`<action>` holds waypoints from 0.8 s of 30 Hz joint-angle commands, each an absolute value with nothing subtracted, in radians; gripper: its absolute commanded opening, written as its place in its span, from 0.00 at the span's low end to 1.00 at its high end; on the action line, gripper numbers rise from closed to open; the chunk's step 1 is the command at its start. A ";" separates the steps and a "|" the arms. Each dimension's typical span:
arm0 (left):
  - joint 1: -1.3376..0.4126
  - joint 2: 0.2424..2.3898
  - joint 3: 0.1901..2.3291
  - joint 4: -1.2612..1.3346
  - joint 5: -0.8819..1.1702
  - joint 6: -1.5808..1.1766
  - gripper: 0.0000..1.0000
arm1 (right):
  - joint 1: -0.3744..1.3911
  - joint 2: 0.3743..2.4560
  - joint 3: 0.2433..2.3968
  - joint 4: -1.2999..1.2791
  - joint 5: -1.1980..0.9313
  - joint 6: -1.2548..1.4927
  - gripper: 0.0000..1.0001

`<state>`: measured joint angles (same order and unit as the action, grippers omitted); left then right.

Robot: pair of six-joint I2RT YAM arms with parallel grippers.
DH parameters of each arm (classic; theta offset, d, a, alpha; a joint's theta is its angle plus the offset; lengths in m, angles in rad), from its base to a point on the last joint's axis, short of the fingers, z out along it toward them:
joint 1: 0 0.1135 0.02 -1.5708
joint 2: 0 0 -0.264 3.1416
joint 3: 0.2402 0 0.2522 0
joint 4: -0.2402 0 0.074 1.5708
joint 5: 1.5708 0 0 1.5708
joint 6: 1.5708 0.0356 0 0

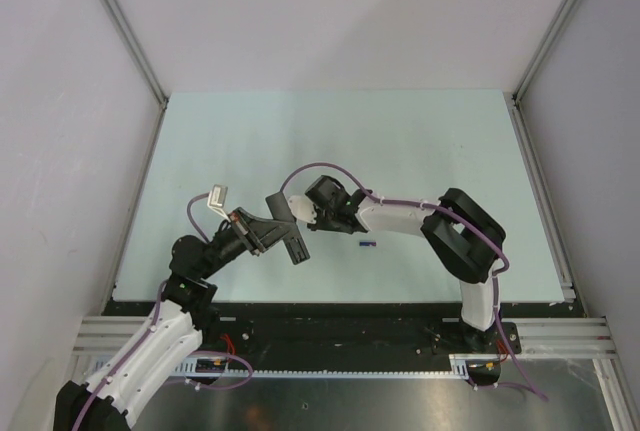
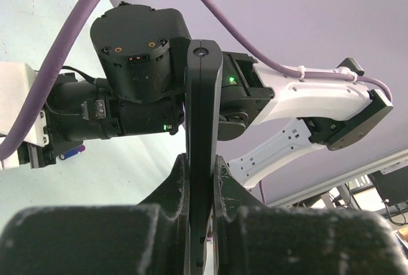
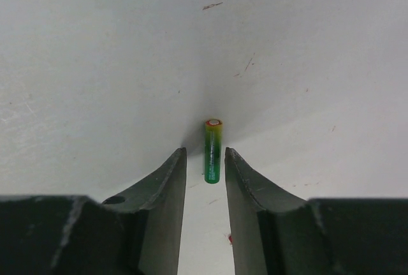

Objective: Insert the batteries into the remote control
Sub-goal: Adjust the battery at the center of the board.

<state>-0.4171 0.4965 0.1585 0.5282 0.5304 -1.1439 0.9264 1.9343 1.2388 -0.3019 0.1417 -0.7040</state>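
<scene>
My left gripper [image 1: 262,231] is shut on the black remote control [image 1: 290,238] and holds it above the table. In the left wrist view the remote [image 2: 204,115] shows edge-on, clamped between the jaws of that gripper [image 2: 203,163]. My right gripper [image 1: 303,211] is low over the table just right of the remote. In the right wrist view it [image 3: 204,152] is open, and the green battery [image 3: 213,150] lies on the table between its tips, untouched. A blue-purple battery [image 1: 368,244] lies on the table under the right forearm; it also shows in the left wrist view [image 2: 73,152]. The red battery is almost hidden by a finger of the right gripper.
The pale green table top [image 1: 400,141] is bounded by grey walls and metal rails left and right. The right arm's elbow [image 1: 462,236] stands over the table's near right part. The two grippers are close together at the near centre.
</scene>
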 commanded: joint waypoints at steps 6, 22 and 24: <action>-0.425 0.486 0.158 0.554 0.543 -1.143 0.00 | 0.917 1.867 1.220 -0.215 0.141 -0.618 0.40; -0.425 0.428 0.155 0.542 0.545 -1.157 0.00 | 0.801 1.631 1.221 -0.009 0.188 -0.021 1.00; -0.425 0.422 0.153 0.538 0.537 -1.161 0.00 | 0.772 1.615 1.221 0.026 0.044 0.135 1.00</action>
<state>-0.4171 0.4381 0.1585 0.5274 0.5346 -1.1511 0.8234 1.6825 1.2118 -0.0696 0.2291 -0.1959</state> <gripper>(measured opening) 0.116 0.994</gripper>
